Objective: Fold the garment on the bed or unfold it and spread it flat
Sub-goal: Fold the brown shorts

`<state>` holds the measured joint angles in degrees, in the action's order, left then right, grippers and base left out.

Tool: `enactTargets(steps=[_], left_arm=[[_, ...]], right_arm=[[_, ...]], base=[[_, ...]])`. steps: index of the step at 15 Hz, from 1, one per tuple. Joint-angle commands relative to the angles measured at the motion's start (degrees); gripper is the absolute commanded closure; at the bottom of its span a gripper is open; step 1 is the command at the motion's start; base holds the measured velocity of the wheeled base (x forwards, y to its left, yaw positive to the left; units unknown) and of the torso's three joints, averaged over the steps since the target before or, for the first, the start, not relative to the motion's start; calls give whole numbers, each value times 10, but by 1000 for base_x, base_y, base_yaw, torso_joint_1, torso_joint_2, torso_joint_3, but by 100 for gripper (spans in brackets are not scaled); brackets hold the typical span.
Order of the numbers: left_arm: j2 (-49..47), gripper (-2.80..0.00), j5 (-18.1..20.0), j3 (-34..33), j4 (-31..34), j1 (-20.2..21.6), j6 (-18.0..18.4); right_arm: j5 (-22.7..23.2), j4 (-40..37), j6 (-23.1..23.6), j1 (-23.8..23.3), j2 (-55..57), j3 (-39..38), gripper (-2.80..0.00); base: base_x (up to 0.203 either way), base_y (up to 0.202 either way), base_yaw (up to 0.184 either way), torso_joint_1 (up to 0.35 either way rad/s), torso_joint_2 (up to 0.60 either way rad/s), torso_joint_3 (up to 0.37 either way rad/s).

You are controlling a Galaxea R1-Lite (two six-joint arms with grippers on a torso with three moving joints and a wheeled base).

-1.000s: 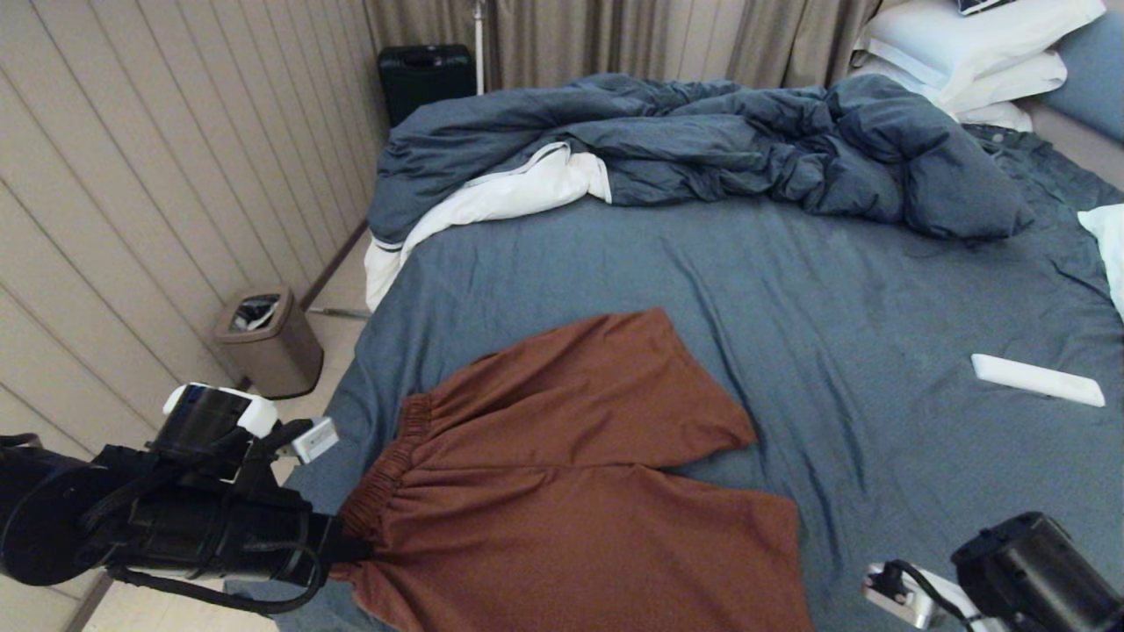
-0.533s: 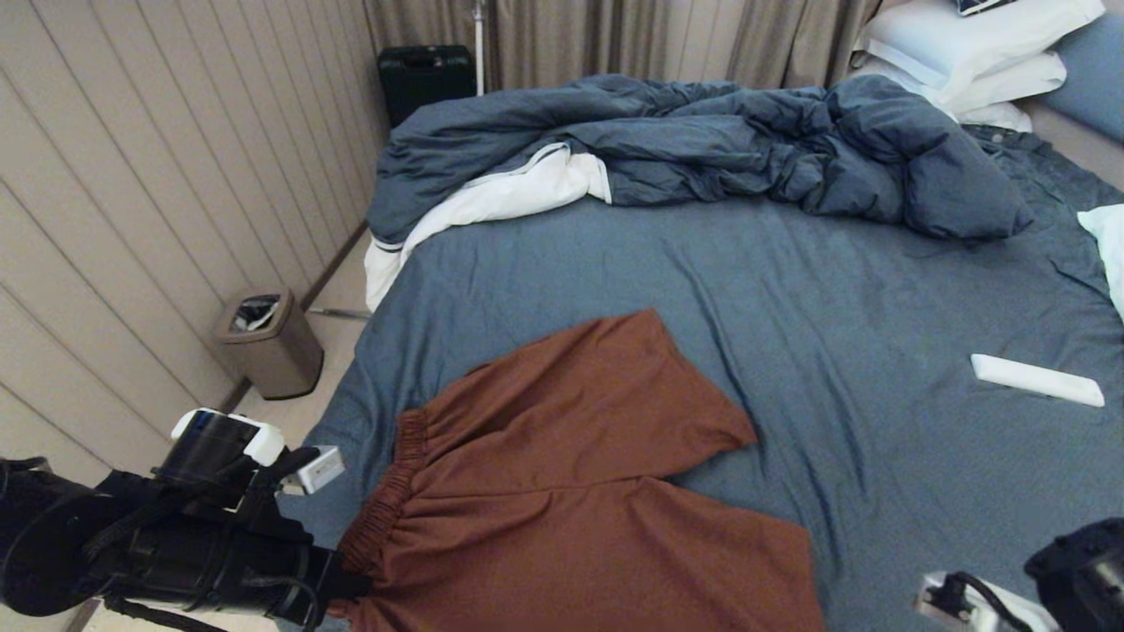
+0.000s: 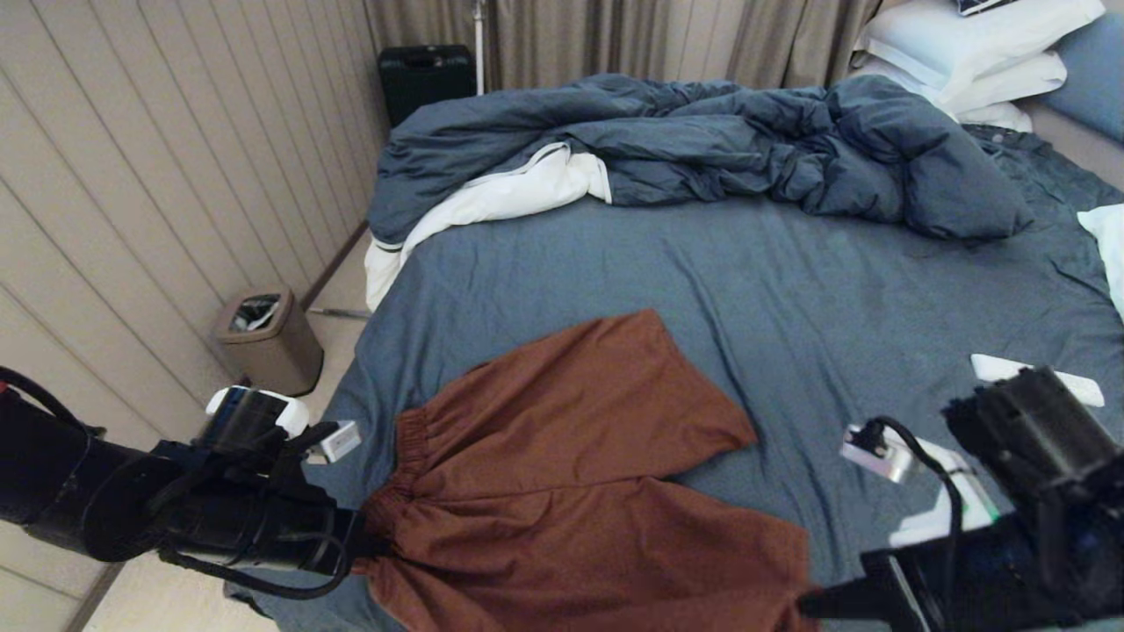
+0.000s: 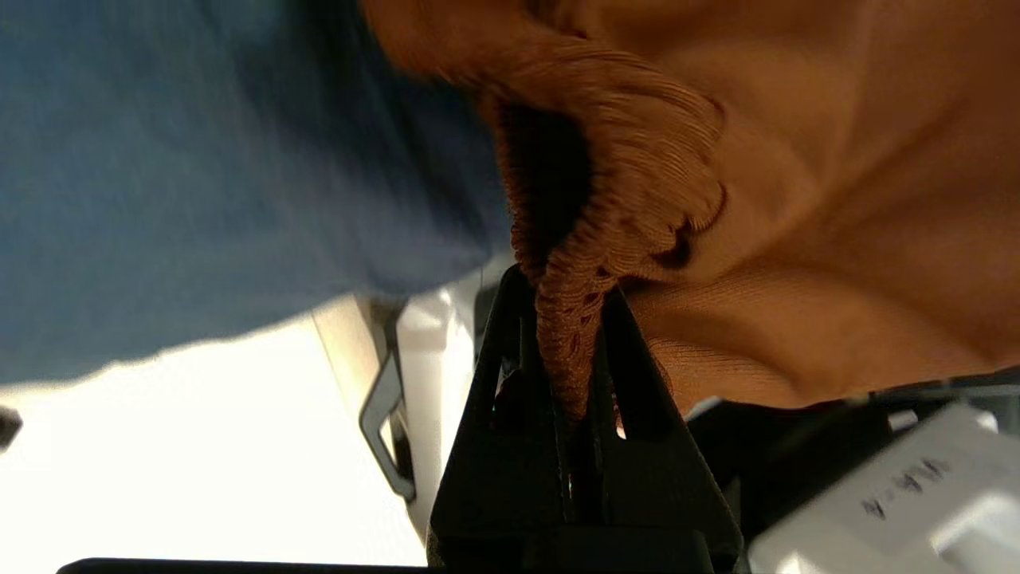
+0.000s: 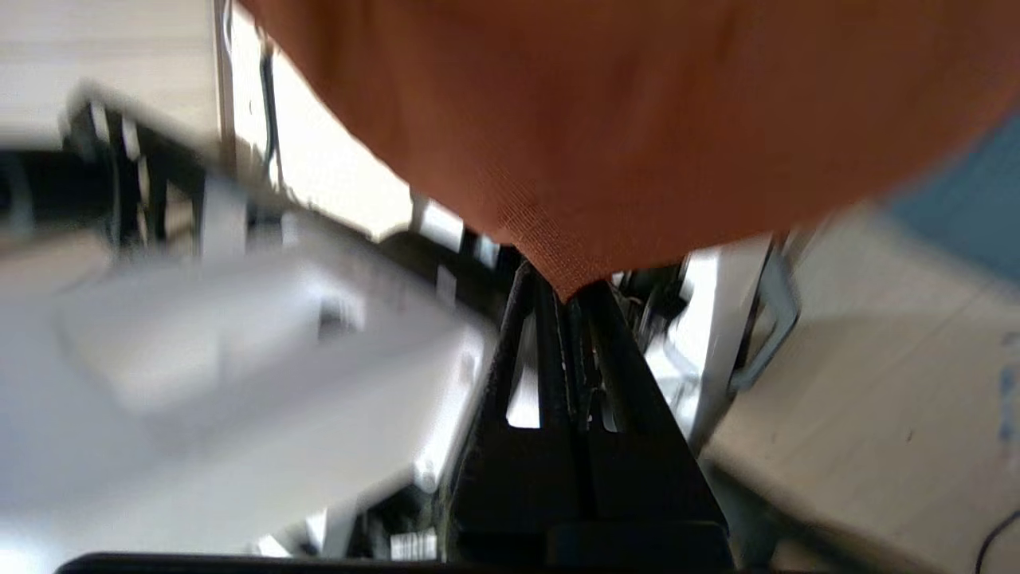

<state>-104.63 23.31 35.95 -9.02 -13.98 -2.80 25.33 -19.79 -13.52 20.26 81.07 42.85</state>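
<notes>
Left gripper [image 4: 570,351] is clamped on the gathered waistband [image 4: 613,231] of the rust-brown shorts [image 3: 580,491], at the near-left corner of the garment; the left wrist view shows elastic ribbing pinched between both jaws. In the head view it sits at the near-left edge of the bed [image 3: 878,290], over the mattress side.

Right gripper [image 5: 570,307] is closed on a corner of the same fabric, pinched to a point between the jaws in the right wrist view. In the head view that arm comes in from the near right and the tip meets the hem corner of the near leg [image 3: 795,606]. So each arm owns the end nearest it: left has the waist, right has the near hem.

The shorts lie on the slate-blue sheet, near-left part of the bed, mostly flat. Long axis runs left to right with a slight tilt: waistband at left, both leg openings pointing right. Far leg [image 3: 615,386] angles off toward far-right, so the legs splay in a V with a strip of sheet between the hems.

Judgement: the gripped edge is the near long edge, stretched between the two grippers. The far leg lies beyond that line, so folding near over far means carrying both ends away together and in parallel.

Rumpled duvet [image 3: 702,149] is far, well apart. White remote [image 3: 1076,382] sits just beyond the right arm.
</notes>
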Motion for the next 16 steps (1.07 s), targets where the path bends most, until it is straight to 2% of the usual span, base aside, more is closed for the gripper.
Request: enactTargets(steps=[1, 4, 8, 12, 16], left_arm=[[-25, 0, 2, 17, -4, 21, 1], [-19, 0, 2, 33, -4, 42, 1], [-14, 0, 17, 73, 1, 87, 0], [-20, 0, 24, 107, 14, 91, -2], [-27, 0, 24, 99, 16, 91, -1]], right_arm=[[3, -2, 6, -38, 106, 84, 0], [4, -3, 13, -76, 152, 168, 0], [4, -10, 17, -98, 217, 263, 0], [7, -39, 16, -110, 279, 358, 0], [7, -81, 14, -117, 342, 494, 0]], base=[[0, 0, 0, 0, 0, 0], [0, 0, 0, 0, 0, 0], [0, 0, 0, 0, 0, 0], [0, 0, 0, 0, 0, 0], [0, 0, 0, 0, 0, 0]])
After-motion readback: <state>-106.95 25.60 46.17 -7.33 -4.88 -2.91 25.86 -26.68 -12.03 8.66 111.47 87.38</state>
